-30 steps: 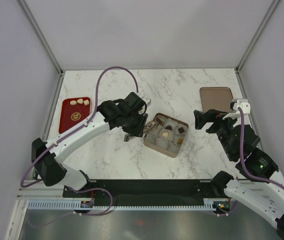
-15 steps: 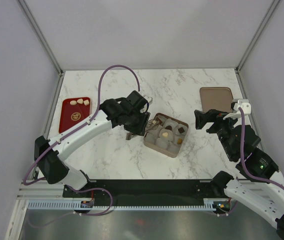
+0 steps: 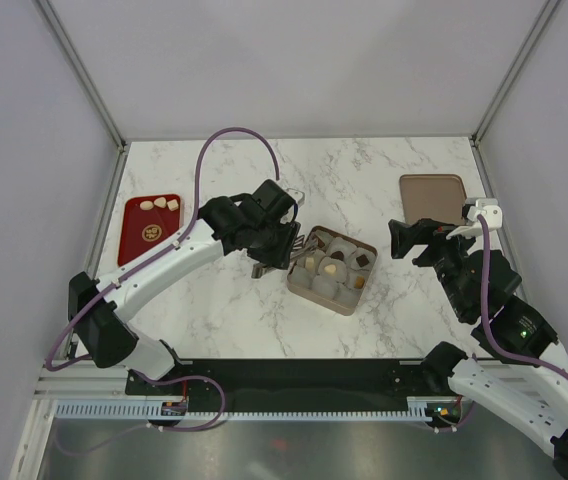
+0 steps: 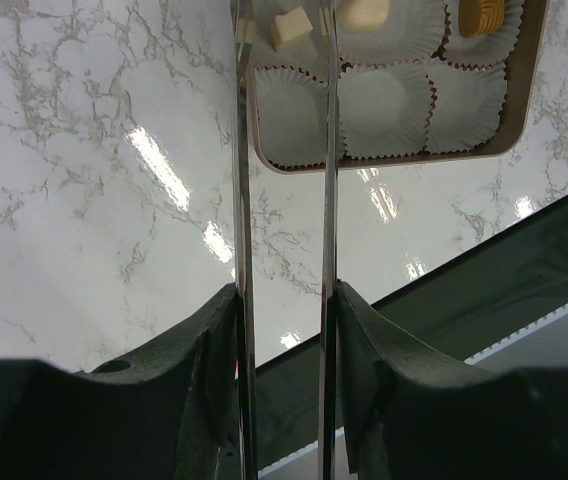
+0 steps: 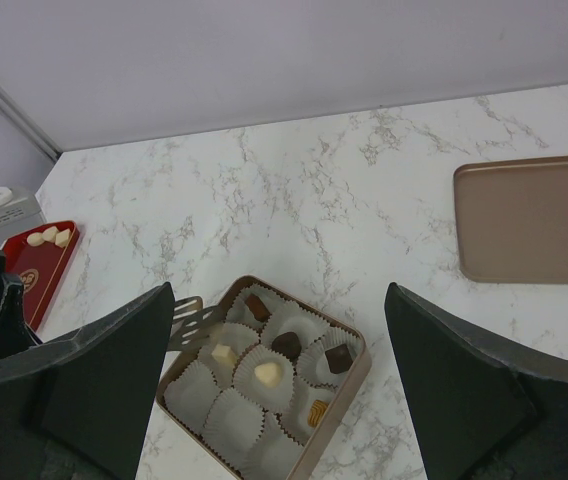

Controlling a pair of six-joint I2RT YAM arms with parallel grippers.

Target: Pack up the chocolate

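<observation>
The tan box (image 3: 337, 304) of white paper cups holds several chocolates: a cream square (image 5: 225, 355), a cream heart (image 5: 268, 373) and dark pieces (image 5: 286, 345). Three more cream pieces (image 3: 160, 204) lie on the red tray (image 3: 149, 235) at the left. My left gripper (image 3: 280, 243) is shut on metal tongs (image 4: 245, 200). The blades stand slightly apart over the box's left cups, and the cream square (image 4: 289, 27) lies in a cup between the tips. My right gripper (image 3: 411, 241) hangs open to the right of the box with nothing in it.
The box's tan lid (image 3: 432, 197) lies flat at the back right, also seen in the right wrist view (image 5: 534, 218). The black base rail (image 3: 294, 375) runs along the near edge. Purple-grey walls close in the marble table (image 3: 364, 175).
The left arm barely moved, keeping the tongs' tips over the box's left cups. The blades spread a little and a cream square piece now lies in a cup. The right arm has not moved.
</observation>
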